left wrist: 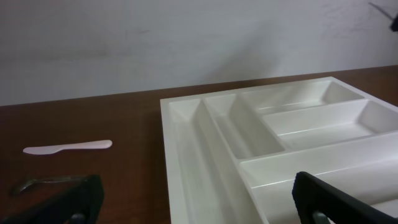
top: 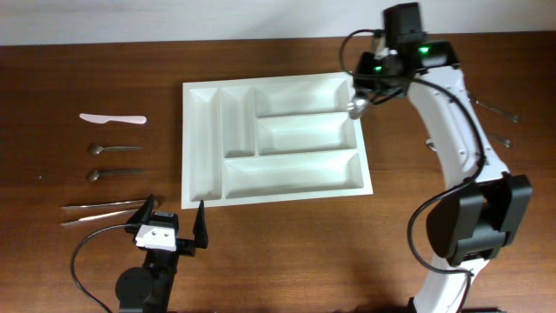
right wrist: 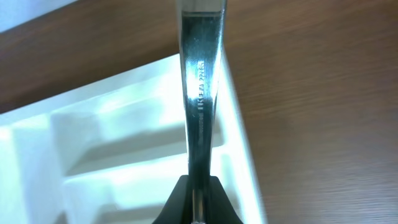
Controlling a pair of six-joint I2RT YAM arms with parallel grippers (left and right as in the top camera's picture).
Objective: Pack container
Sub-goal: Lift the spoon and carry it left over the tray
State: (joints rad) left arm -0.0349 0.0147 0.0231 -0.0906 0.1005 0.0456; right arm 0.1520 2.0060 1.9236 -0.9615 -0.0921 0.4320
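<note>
At the middle of the table (top: 278,248): container (top: 274,139), narrow compartments on its left side, crosswise ones on its right. Well left of it, in a column from far to near: knife (top: 113,119), spoon (top: 113,149), second spoon (top: 113,174), long piece (top: 104,206), second long piece (top: 97,220). Near the container's near-left corner, apart from it: left gripper (top: 174,222). Over the far-right corner: right gripper (top: 369,85), held utensil (right wrist: 200,93) above the right rim. Farther right, past the arm: loose cutlery piece (top: 497,110), another cutlery piece (top: 497,139) nearer.

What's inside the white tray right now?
All five compartments of the tray look empty. The right gripper, jaws shut on a metal utensil, hides the top-right corner in the overhead view.
</note>
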